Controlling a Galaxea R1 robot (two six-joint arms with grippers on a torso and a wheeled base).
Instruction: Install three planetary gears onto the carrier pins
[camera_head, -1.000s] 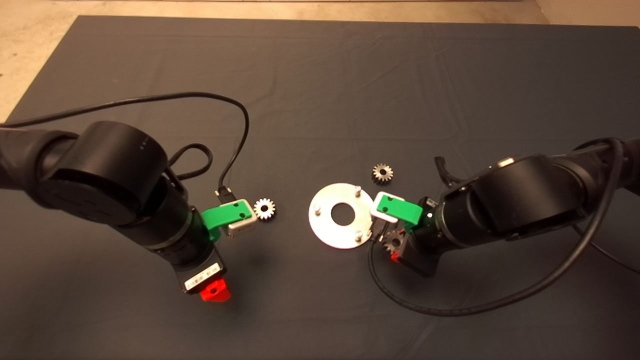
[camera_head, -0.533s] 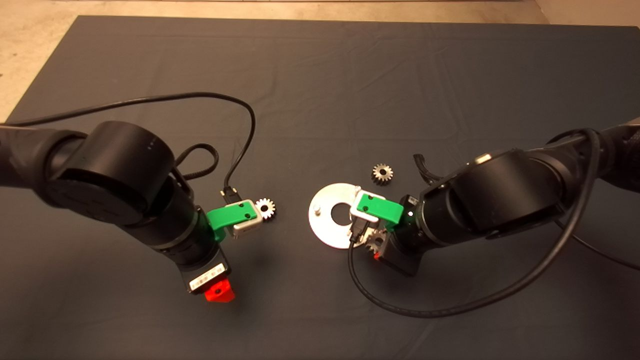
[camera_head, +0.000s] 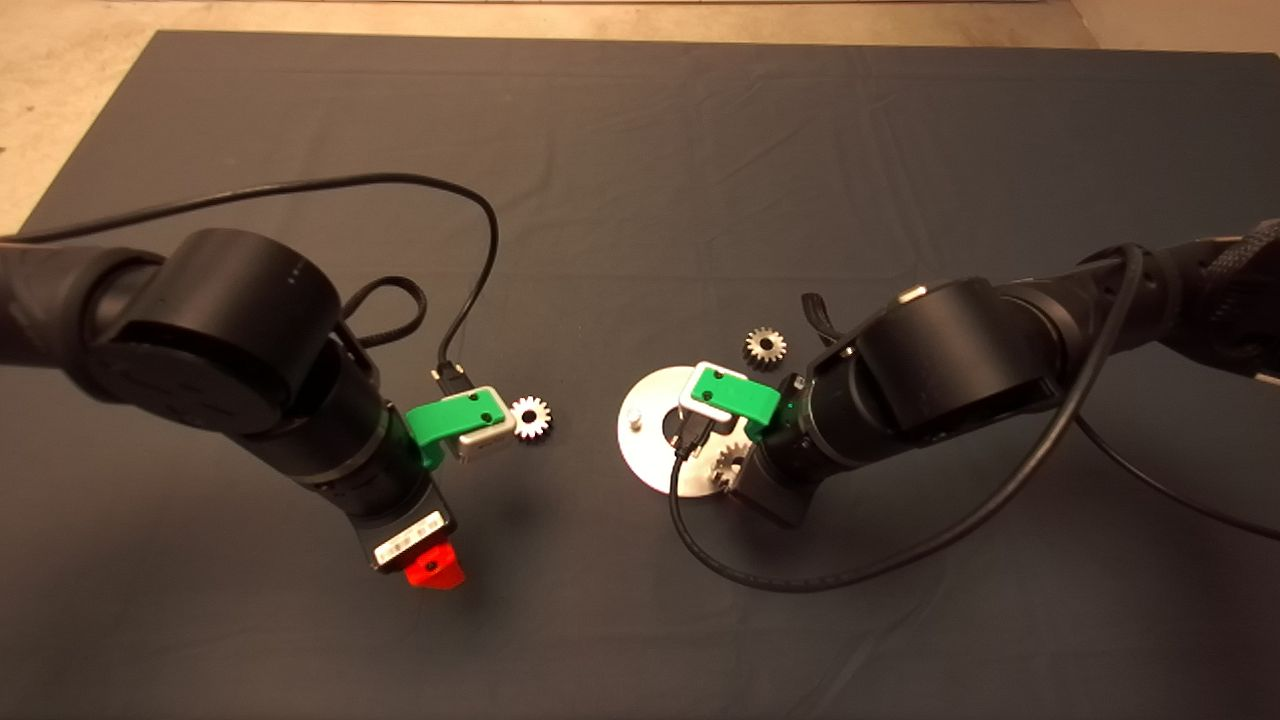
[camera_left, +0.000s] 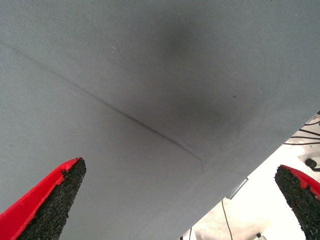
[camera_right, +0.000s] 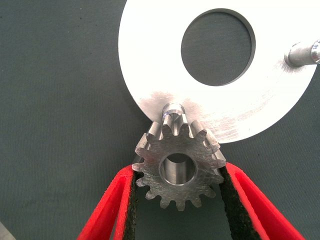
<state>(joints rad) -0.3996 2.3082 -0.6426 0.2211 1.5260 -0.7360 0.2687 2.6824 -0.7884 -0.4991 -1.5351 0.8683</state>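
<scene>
My right gripper (camera_right: 177, 172) is shut on a planetary gear (camera_right: 177, 170), held flat by its teeth just above the near edge of the silver disc (camera_right: 150, 60). One carrier pin (camera_right: 172, 110) stands just beyond the gear, not in its bore. A second pin (camera_right: 302, 54) stands at the disc's far side. In the head view the held gear (camera_head: 727, 461) is over the disc's (camera_head: 645, 450) lower right rim, and one pin (camera_head: 634, 414) shows at its left. Two more gears lie on the mat, one (camera_head: 530, 416) left of the disc and one (camera_head: 765, 346) behind it. My left gripper (camera_head: 432, 572) is open and empty.
The left wrist's green camera mount (camera_head: 460, 420) hangs right next to the left loose gear. Black cables (camera_head: 800, 580) loop over the mat behind the left arm (camera_head: 480, 230) and in front of the right arm. The left wrist view shows bare mat (camera_left: 150, 90) and its edge.
My right arm has moved left with the gear, from beside the disc's right rim to over the disc by a pin. The left arm shifted only slightly.
</scene>
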